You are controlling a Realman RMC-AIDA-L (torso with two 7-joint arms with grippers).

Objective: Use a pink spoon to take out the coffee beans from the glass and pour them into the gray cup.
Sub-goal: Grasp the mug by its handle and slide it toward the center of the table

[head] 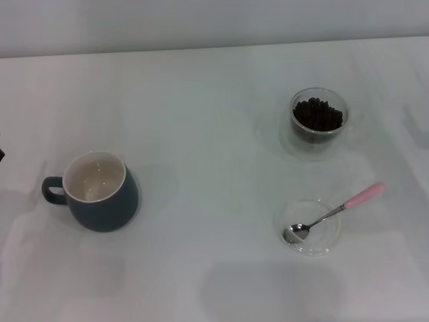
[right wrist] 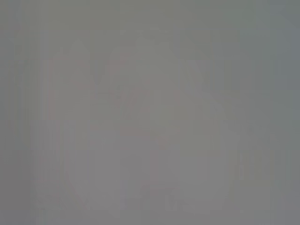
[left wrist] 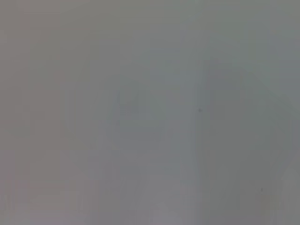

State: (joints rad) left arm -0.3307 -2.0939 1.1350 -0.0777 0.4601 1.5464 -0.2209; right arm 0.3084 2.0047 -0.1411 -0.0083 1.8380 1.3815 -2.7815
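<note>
Nearest, right side: pink spoon (head: 333, 212), bowl in a clear saucer (head: 312, 228), handle slanting away rightward, favouring the right arm. Left: gray cup (head: 97, 190). Farthest, right: glass (head: 319, 115) of coffee beans (head: 319, 114). Neither gripper appears; finger states cannot be told

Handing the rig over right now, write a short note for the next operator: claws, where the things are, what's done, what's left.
Claws: neither shows in any view; both wrist views show only a blank surface.
Pink spoon: untouched, metal bowl resting in the clear saucer on the robot's right, handle pointing out over the rim, away to the right.
Glass: farther back on the right, upright, holding the coffee beans.
Gray cup: on the left, upright, handle to the left, no beans inside.
Done: nothing.
Left: pick up the spoon, scoop beans, pour them into the cup.
</note>
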